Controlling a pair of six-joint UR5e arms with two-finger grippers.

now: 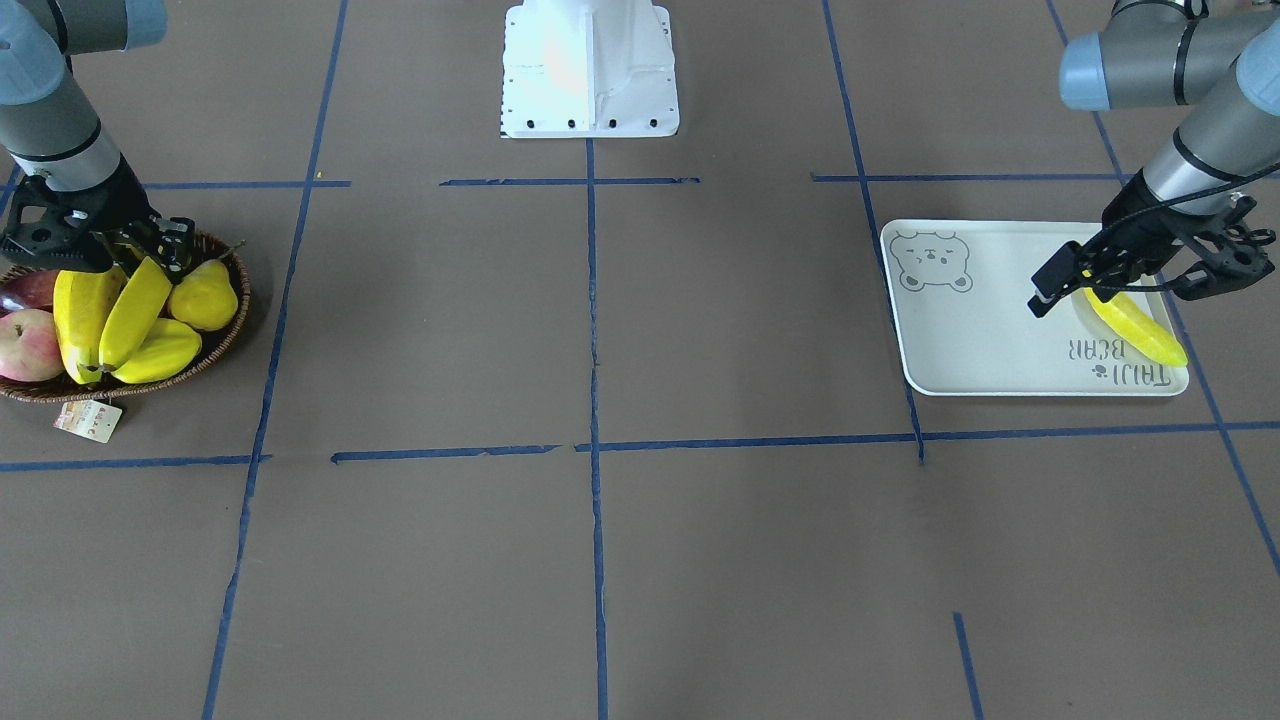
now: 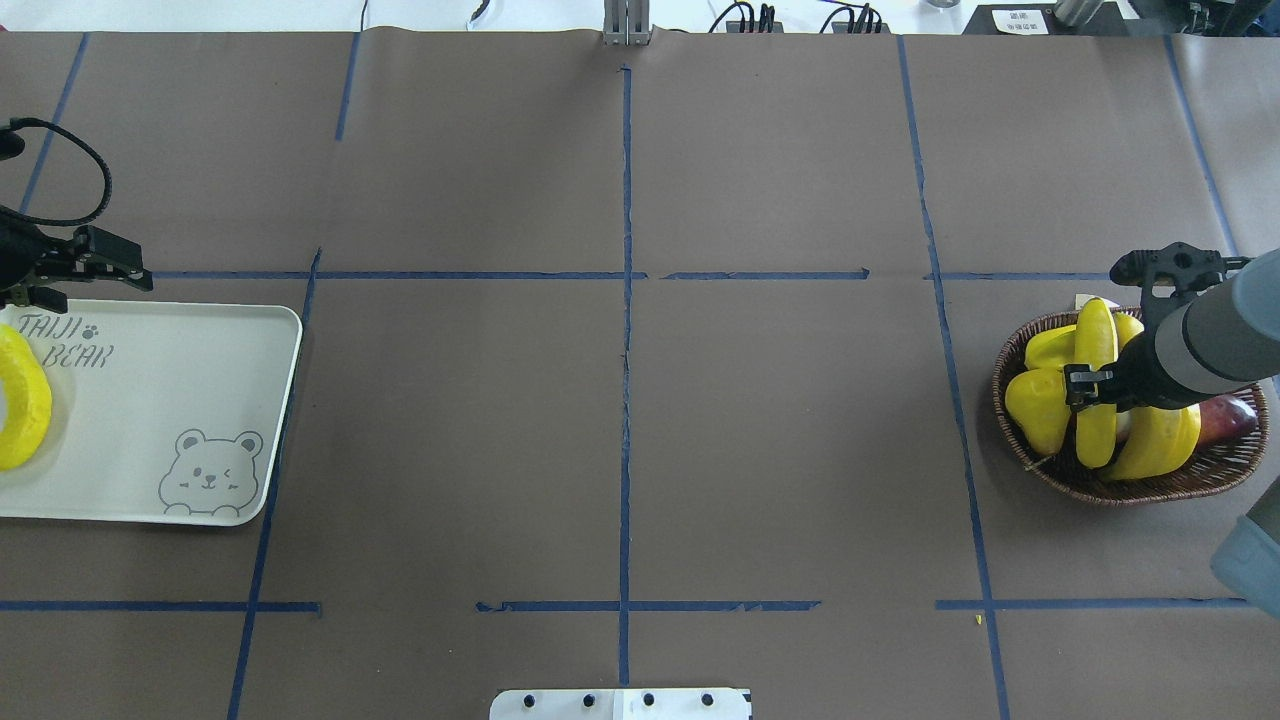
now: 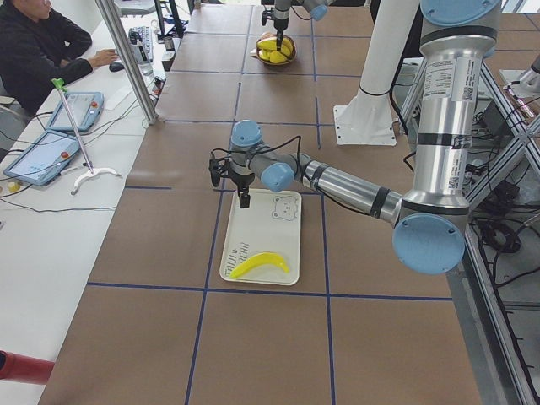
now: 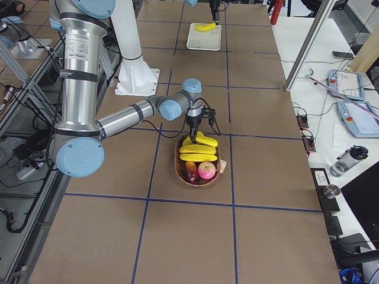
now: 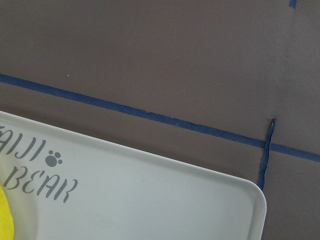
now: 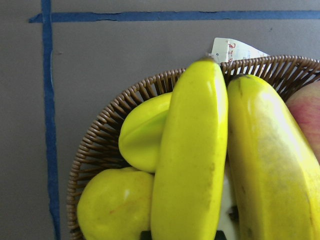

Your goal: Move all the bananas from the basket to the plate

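Fruit-crowded basket (image 2: pixel 1150 490), open table (image 2: pixel 620 430) across to plate (image 2: pixel 150 400)

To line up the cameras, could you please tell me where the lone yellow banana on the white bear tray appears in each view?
Front-facing: curved glossy yellow banana, right side.
Overhead: banana, far left edge.
Exterior left: banana, centre.
Exterior right: banana, top centre.
Left wrist: banana, bottom-left corner.
Right wrist: not in it.
Landmark: flat white rectangular bear-face tray beneath it.

One banana (image 1: pixel 1140 328) lies on plate (image 1: pixel 990 320), other bananas (image 1: pixel 130 312) in basket (image 2: pixel 1140 490).
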